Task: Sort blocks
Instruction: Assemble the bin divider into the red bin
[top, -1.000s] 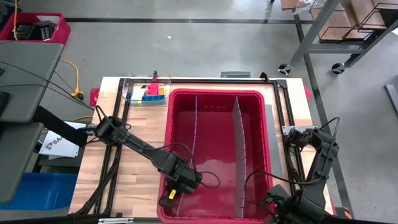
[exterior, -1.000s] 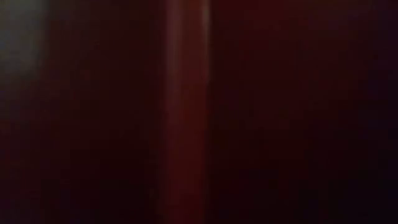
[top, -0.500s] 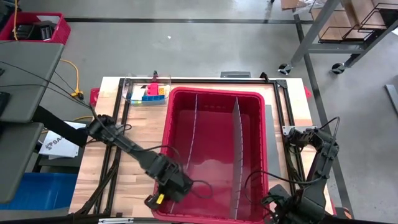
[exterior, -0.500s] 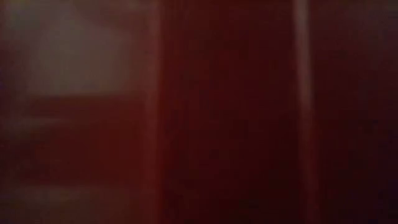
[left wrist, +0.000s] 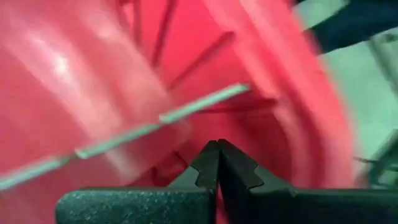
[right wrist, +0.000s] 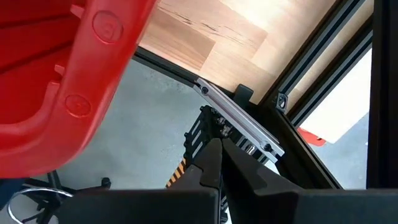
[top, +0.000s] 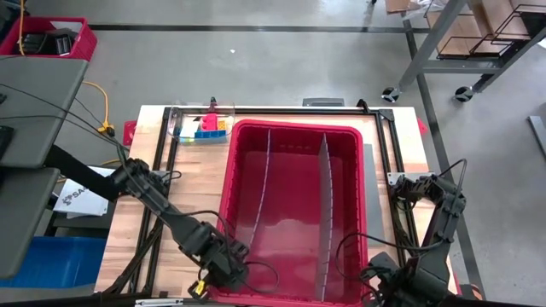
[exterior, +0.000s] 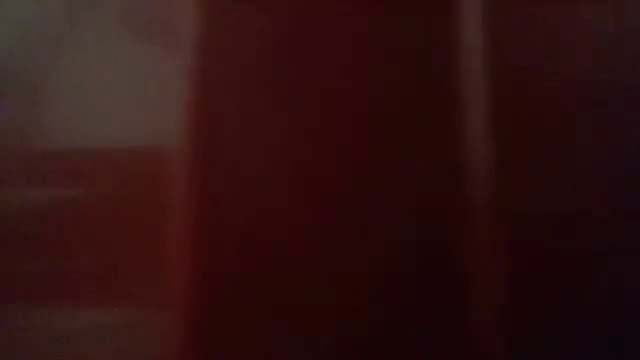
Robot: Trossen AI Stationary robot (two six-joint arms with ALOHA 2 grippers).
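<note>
From the high view, the red bin (top: 294, 213) sits on the wooden table (top: 192, 196) with two grey divider sheets (top: 325, 213) standing upright inside it. The blocks (top: 207, 126) lie in a small clear tray (top: 194, 128) at the table's far edge, just beside the bin's far left corner. The left pincer (top: 205, 281) is at the bin's near left corner, by the rim. The right arm (top: 426, 247) is folded at the table's near right corner; its pincer is not clearly visible here.

The low view is dark red blur and shows nothing distinct.

In the left wrist view, the left pincer (left wrist: 217, 163) is pressed fully together, empty, facing the bin's red wall (left wrist: 93, 81) and a grey divider edge (left wrist: 143, 130).

In the right wrist view, the right pincer (right wrist: 220, 163) is also pressed together, empty, with the bin's rim (right wrist: 81, 81) and the table's black frame (right wrist: 298, 81) beyond it.
</note>
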